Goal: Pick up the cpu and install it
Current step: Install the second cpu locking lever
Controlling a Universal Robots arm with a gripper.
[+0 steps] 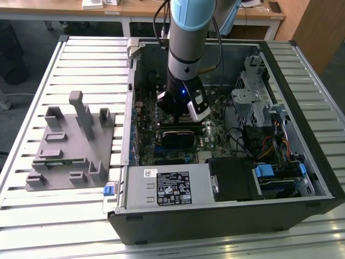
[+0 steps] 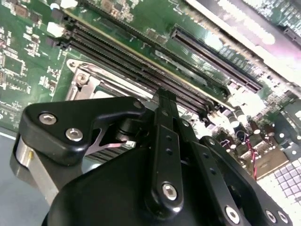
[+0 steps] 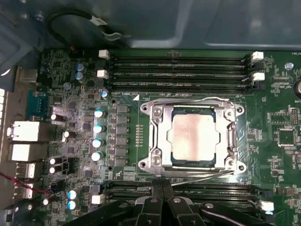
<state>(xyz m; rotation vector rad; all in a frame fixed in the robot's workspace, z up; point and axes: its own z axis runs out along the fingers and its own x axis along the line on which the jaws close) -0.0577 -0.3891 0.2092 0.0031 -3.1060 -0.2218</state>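
Note:
The cpu (image 3: 194,136), a flat square chip with a pale silver top, lies in the metal socket frame (image 3: 155,136) on the green motherboard (image 3: 75,117). In the first wrist view my gripper (image 3: 162,186) sits just off the socket's edge, over a row of memory slots, its two black fingers pressed together and nothing between them. The second wrist view shows the shut fingers (image 2: 165,101) close above the board, with a corner of the socket frame (image 2: 80,77) beside them. In the exterior view the arm (image 1: 183,70) reaches down into the open computer case (image 1: 226,216).
Black memory slots (image 3: 178,70) run on both sides of the socket. A black block (image 1: 180,137) lies on the board below the arm. A drive cage (image 1: 253,102) and cables fill the case's right. A grey parts fixture (image 1: 70,145) stands on the slatted table left of the case.

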